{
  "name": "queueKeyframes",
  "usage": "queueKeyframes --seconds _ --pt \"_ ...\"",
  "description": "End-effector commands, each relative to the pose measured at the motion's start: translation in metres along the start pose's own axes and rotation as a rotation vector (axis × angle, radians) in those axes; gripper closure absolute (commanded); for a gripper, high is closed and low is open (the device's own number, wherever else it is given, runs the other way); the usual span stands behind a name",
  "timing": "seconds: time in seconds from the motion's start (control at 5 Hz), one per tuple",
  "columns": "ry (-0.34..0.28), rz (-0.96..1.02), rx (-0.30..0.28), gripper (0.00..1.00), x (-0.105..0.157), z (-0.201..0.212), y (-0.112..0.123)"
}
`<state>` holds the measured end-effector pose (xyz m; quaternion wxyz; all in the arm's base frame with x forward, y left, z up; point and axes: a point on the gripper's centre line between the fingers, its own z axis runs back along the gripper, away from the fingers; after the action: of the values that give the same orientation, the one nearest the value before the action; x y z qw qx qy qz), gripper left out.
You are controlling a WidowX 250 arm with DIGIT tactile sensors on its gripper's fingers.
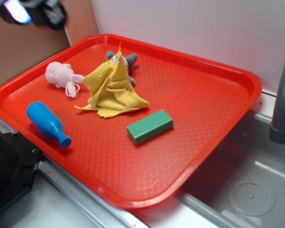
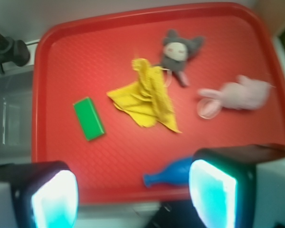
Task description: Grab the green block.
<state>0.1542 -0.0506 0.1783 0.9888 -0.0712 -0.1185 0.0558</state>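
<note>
Gripper (image 2: 133, 194) nearest the wrist view, jaws spread, holding nothing. Red tray (image 1: 218, 128) holds, left to right: blue bottle toy (image 1: 47, 123), pink plush (image 1: 59, 73), yellow cloth (image 1: 111, 90) beside grey plush (image 1: 128, 61), green block (image 1: 149, 126) lying flat right of the cloth.

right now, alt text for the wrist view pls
Open gripper high above a red tray. The green block lies left, a yellow cloth mid-tray, grey and pink plush toys right, a blue bottle toy near.
</note>
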Motion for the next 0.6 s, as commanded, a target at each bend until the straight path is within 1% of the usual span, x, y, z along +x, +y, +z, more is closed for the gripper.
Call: queueKeyframes --seconds 0.0,0.2,0.4 --pt "-0.054 -0.104 -0.045 0.0 0.014 -0.058 -0.043" --pt "-0.014 -0.192 -0.036 0.0 0.016 -0.095 -0.06" --pt "0.01 -0.24 0.001 0.0 0.019 -0.132 -0.068"
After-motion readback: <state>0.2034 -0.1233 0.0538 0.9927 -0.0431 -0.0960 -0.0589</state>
